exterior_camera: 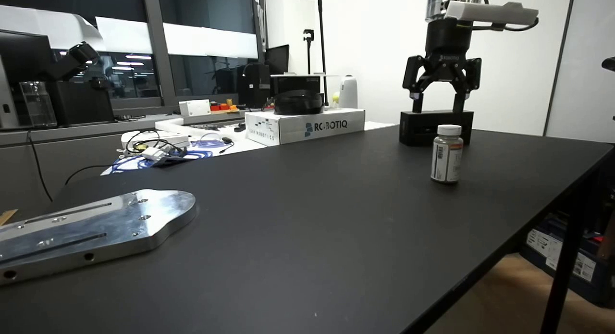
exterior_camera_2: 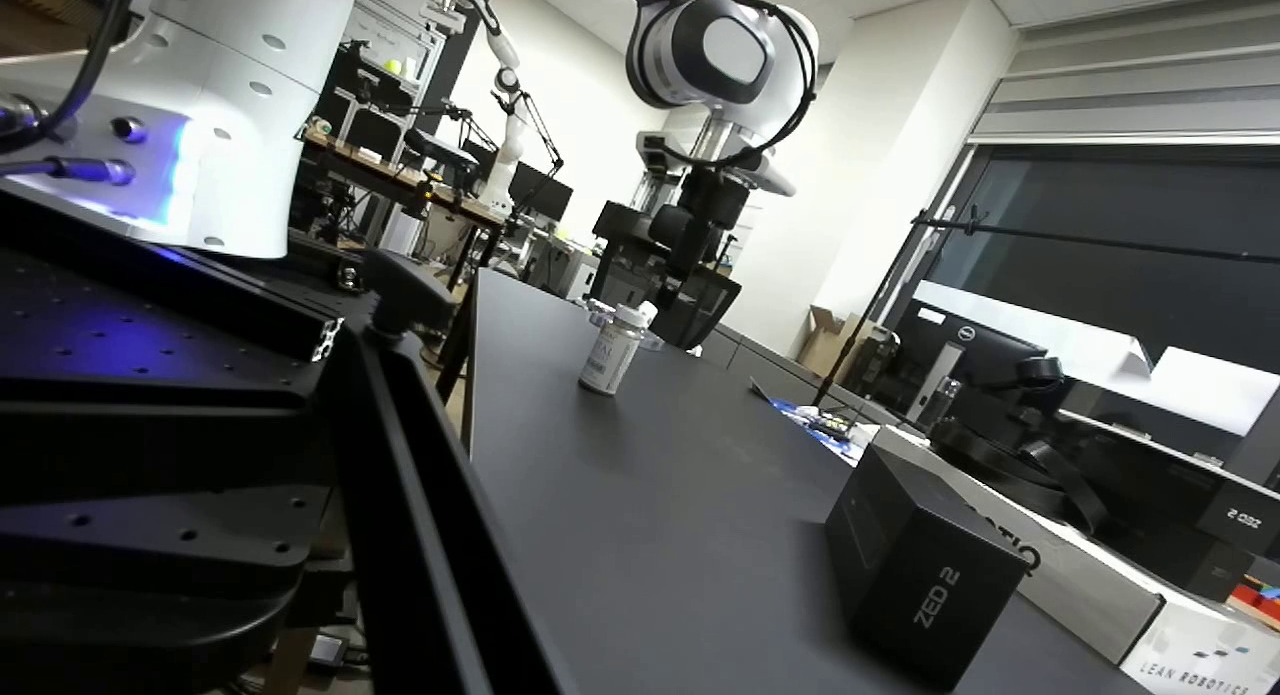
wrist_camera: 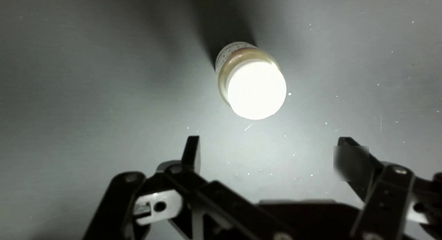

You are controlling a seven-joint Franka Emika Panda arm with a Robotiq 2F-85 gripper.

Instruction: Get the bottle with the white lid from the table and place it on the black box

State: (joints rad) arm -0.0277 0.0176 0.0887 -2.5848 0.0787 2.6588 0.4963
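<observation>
In an exterior view the matte black table [exterior_camera: 298, 238] is filling much of the foreground, and above it the gripper [wrist_camera: 269, 143] is hanging with its fingers spread wide, grasping nothing, bare table showing between them in the wrist view. The black box [exterior_camera_2: 920, 565] is lying on the table with its inside hidden, well apart from the bottle [exterior_camera: 447, 157], which is standing upright just beyond the fingertips in the wrist view, its contents indistinct beneath the white lid [wrist_camera: 256, 89].
</observation>
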